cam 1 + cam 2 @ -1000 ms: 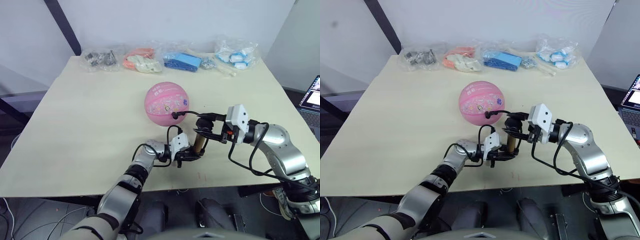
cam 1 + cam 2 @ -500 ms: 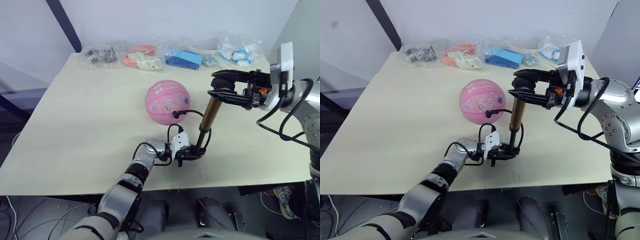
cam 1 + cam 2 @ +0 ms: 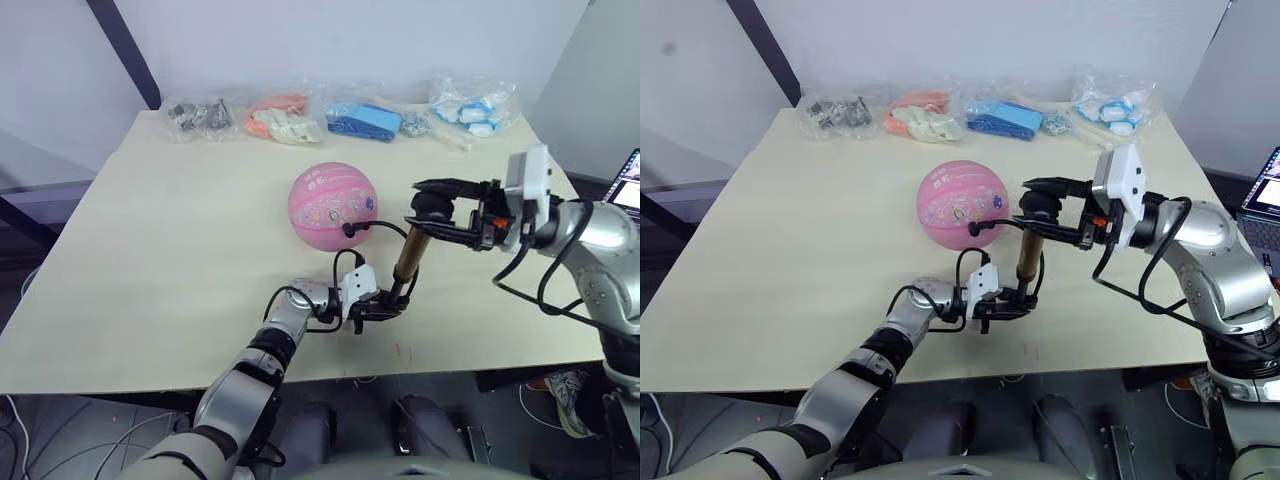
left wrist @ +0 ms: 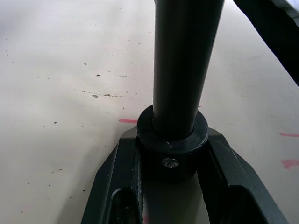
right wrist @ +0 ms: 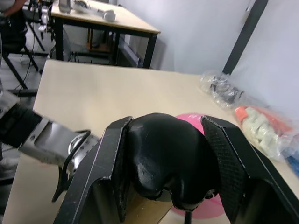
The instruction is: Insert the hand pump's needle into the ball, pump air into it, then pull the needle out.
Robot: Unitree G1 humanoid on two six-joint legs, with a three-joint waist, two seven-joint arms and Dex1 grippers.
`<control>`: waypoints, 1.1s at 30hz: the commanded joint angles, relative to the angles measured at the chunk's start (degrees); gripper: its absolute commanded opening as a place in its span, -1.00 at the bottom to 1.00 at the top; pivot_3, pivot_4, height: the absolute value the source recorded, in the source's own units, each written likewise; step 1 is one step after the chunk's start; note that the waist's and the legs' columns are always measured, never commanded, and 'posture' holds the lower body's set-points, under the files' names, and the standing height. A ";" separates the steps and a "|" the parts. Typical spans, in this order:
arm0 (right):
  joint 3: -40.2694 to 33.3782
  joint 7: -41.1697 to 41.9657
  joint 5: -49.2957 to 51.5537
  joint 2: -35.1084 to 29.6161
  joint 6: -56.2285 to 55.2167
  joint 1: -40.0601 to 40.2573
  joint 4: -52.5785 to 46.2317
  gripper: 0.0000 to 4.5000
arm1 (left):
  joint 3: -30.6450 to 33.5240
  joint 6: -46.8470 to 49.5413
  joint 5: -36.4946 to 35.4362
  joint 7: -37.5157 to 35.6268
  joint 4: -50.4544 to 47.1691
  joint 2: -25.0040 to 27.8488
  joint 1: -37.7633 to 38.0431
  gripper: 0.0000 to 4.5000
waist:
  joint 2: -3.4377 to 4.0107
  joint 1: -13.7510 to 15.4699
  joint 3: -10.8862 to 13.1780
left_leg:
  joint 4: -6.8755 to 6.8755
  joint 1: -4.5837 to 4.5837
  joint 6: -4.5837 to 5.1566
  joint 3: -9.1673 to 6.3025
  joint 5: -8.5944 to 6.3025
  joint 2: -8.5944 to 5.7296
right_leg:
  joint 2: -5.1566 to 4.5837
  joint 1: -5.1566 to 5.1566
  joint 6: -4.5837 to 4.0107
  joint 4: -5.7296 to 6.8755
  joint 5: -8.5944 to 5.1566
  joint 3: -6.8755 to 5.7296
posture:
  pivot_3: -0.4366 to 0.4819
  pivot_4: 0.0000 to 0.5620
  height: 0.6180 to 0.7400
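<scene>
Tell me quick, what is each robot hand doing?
Left gripper: shut on the hand pump's base.
Right gripper: shut on the pump's T-handle.

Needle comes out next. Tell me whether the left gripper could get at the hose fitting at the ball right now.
No: the left gripper is shut on the hand pump base, steadying it.

I see my left gripper (image 4: 174, 186) with its jaws clamped around the slim dark cylindrical hand pump's (image 4: 183, 70) black end collar, pale speckled counter (image 4: 60, 93) beyond the jaws.
</scene>
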 commanded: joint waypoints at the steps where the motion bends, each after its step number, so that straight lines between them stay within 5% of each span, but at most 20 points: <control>1: 8.10 -0.38 -7.77 1.61 -2.00 5.70 3.11 -0.14 | -1.18 2.24 2.09 0.11 2.94 1.44 2.49 -0.52 | -0.03 0.01 -0.06 | -0.02 0.03 0.00 -0.01 0.00 0.01 | 0.01 0.03 0.00 0.00 0.00 0.00 | -0.05 -0.47 1.00; 10: 6.49 -1.68 -8.10 3.16 -1.38 7.11 1.80 -0.14 | -1.07 2.27 2.09 0.32 3.00 1.49 2.39 -0.52 | -0.03 -0.06 -0.06 | -0.07 0.38 -0.02 0.06 -0.01 0.05 | 0.01 0.32 -0.01 -0.04 -0.02 0.05 | -0.05 -0.47 1.00; 22: -9.37 -0.39 11.78 -2.95 14.26 -9.21 -3.81 -0.14 | -1.15 2.19 2.10 0.01 3.30 1.47 2.31 -0.52 | 0.12 0.32 0.26 | -0.03 -0.38 0.00 -0.07 -0.01 -0.03 | -0.02 -0.31 -0.01 -0.06 0.01 -0.02 | -0.05 -0.47 1.00; 33: -12.63 -1.06 16.01 -4.56 16.61 -15.05 -3.40 -0.14 | -1.19 2.31 1.95 0.01 3.05 1.59 2.60 -0.52 | 0.15 0.29 0.31 | -0.03 -0.47 0.00 0.06 0.00 -0.05 | -0.05 -0.46 0.00 -0.04 0.01 0.07 | -0.05 -0.47 1.00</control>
